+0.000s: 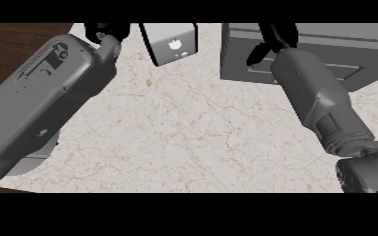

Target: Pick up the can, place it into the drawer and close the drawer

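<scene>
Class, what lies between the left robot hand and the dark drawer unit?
In the head view, the pale grey can stands between the left robot hand and the drawer unit, on the marbled counter.

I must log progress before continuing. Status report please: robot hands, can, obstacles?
Left robot hand at top edge, beside can. Right robot hand over drawer unit. Can on counter, not held. Nothing between can and drawer unit.

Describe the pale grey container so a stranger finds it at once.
On the marble counter, look at the view's top, between the left hand and the dark drawer unit. The pale grey container stands there, alone in carrying a small white emblem.
</scene>
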Tool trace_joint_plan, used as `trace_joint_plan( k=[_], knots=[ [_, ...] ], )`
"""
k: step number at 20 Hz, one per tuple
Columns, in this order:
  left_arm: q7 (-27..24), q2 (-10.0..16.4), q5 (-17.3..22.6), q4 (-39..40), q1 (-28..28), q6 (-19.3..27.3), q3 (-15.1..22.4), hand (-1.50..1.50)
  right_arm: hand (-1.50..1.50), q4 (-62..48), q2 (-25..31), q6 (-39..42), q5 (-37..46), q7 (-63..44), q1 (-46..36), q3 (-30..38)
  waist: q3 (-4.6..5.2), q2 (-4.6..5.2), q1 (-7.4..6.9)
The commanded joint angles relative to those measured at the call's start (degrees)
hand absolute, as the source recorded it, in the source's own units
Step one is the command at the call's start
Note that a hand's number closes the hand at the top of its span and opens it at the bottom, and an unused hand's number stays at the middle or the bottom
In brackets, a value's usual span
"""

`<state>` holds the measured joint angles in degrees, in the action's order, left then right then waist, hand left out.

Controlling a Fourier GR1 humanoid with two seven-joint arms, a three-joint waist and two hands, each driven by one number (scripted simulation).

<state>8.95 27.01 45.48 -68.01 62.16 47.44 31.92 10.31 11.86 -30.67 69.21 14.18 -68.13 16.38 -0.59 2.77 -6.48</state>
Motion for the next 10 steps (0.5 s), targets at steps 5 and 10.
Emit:
trace_joint_plan(
  k=[5, 10],
  knots=[
    [0.4, -0.2, -0.7, -3.4, -1.7, 1.4, 0.6, -1.50, -1.50, 2.1, -3.0, 5.5, -17.4, 6.7, -3.4, 16.0, 0.20, -1.11, -0.13],
    [1.7, 1.6, -0.9, -5.0, -2.8, 0.8, 0.1, -1.50, -1.50, 1.5, 0.5, 10.4, -19.5, 10.7, -4.4, 18.2, 0.39, -0.93, 0.23]
  ],
)
